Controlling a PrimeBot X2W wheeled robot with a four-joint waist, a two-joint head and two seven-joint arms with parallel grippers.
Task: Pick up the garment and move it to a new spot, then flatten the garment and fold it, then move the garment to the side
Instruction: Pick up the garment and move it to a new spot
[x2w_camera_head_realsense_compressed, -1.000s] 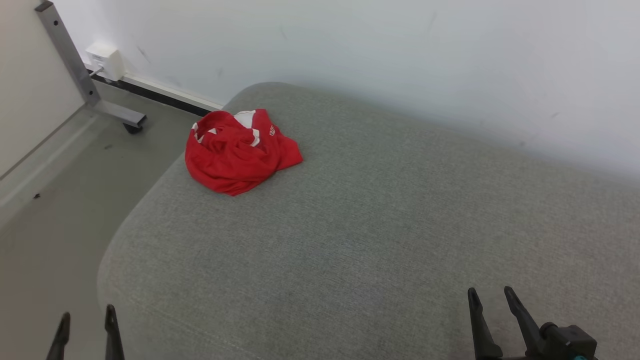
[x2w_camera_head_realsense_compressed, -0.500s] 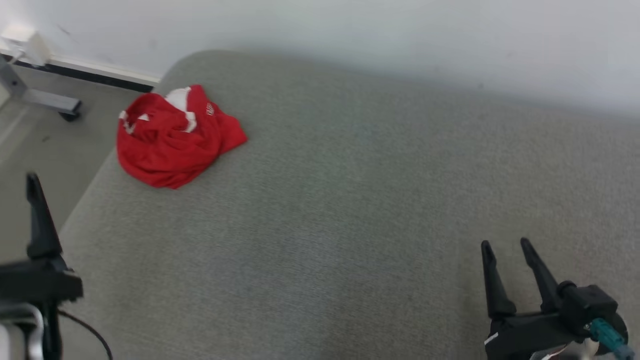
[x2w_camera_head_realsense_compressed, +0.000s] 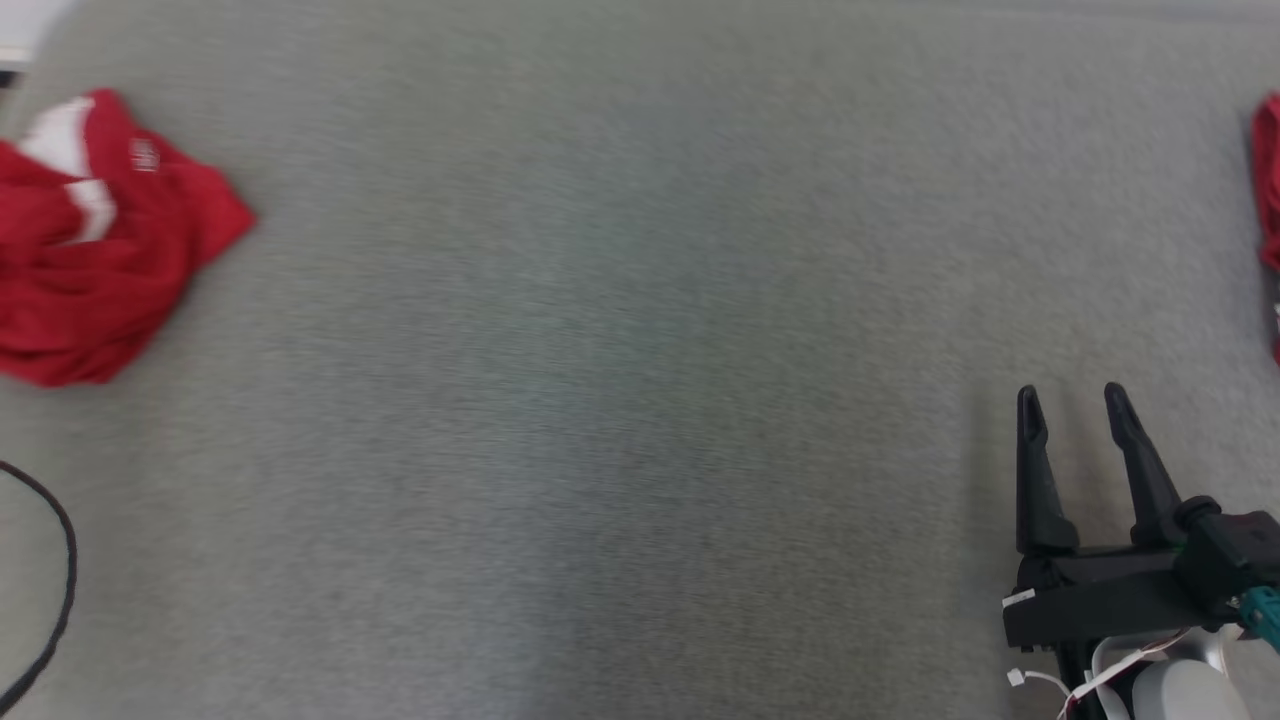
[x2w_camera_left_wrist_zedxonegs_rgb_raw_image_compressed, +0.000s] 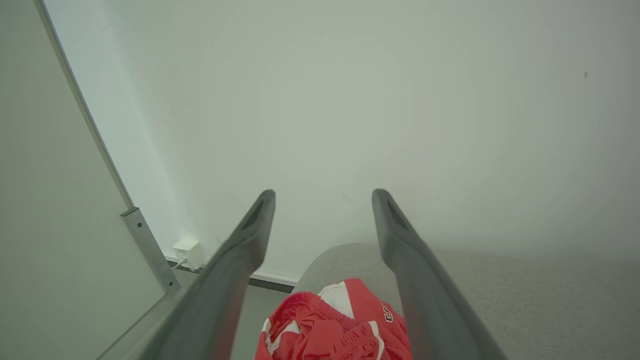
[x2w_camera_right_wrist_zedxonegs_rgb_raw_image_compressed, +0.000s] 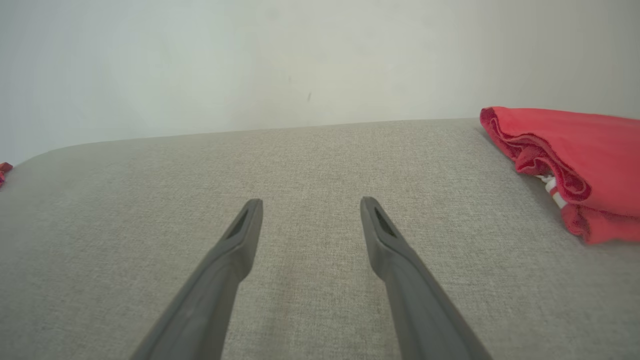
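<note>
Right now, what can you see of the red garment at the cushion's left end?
The red garment is thin, soft-looking cloth with white panels and a small white print, crumpled into a loose heap. It rests on the grey cushion near its left end. The left gripper points at it, jaws open, not touching.

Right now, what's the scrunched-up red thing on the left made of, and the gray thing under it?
The red garment looks like thin, soft, matte sports fabric: it bunches into loose wrinkles. The gray cushion looks like woven upholstery cloth, probably padded: a fine flecked weave and rounded edge show.
</note>
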